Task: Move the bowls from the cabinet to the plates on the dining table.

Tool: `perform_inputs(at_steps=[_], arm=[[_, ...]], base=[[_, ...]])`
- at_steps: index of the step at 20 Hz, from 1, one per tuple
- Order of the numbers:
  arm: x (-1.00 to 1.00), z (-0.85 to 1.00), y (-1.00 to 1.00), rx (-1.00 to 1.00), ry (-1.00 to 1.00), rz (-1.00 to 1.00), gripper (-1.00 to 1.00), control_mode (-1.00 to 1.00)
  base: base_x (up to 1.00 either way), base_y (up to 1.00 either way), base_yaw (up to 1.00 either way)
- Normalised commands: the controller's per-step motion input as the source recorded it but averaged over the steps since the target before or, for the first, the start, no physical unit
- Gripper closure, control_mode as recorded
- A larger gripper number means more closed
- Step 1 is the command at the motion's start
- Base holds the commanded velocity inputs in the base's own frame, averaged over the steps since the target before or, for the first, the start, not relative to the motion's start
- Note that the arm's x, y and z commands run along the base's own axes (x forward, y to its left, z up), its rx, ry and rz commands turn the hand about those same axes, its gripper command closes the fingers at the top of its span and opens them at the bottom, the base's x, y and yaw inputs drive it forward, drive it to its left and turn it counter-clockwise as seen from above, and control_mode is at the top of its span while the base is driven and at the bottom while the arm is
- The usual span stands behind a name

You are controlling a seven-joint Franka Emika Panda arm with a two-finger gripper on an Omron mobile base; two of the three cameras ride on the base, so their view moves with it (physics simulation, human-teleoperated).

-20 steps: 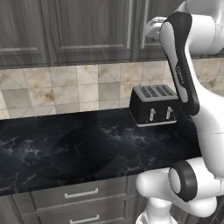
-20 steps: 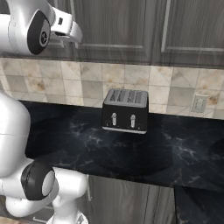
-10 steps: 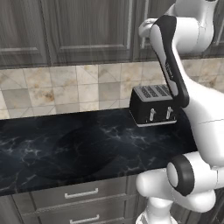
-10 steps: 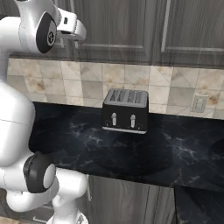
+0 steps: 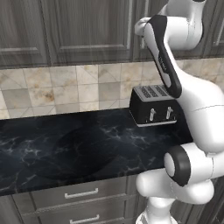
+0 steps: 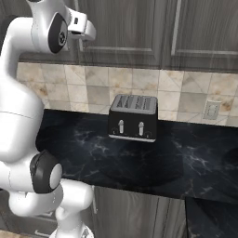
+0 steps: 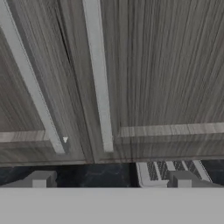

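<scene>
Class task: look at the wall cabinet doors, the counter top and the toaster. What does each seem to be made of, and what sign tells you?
Cabinet: looks like dark grey-brown wood, matt; streaky grain runs along the panels.
Counter top: probably polished black marble; pale veins and a soft sheen.
Toaster: glossy black body, plastic or painted metal, with a silvery, likely metal, top.

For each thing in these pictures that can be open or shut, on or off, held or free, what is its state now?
cabinet: both doors shut, the bar handles untouched.
gripper: open, holding nothing, facing the cabinet doors well above the counter.
toaster: upright on the counter against the tiled wall, both levers up, slots look empty.
drawers: shut.
</scene>
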Motion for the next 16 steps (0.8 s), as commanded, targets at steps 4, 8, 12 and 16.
perform_inputs(at_steps=[4, 8, 12, 16], arm=[[0.34, 0.0, 0.0, 0.0, 0.01, 0.0, -1.0, -1.0], [0.26, 0.0, 0.04, 0.0, 0.0, 0.0, -1.0, -1.0], [0.28, -0.02, 0.07, 0.0, 0.0, 0.0, -1.0, -1.0], [0.27, -0.09, 0.04, 0.0, 0.0, 0.0, -1.0, -1.0]], base=[[0.0, 0.0, 0.0], [0.0, 0.0, 0.0], [0.0, 0.0, 0.0], [0.0, 0.0, 0.0]])
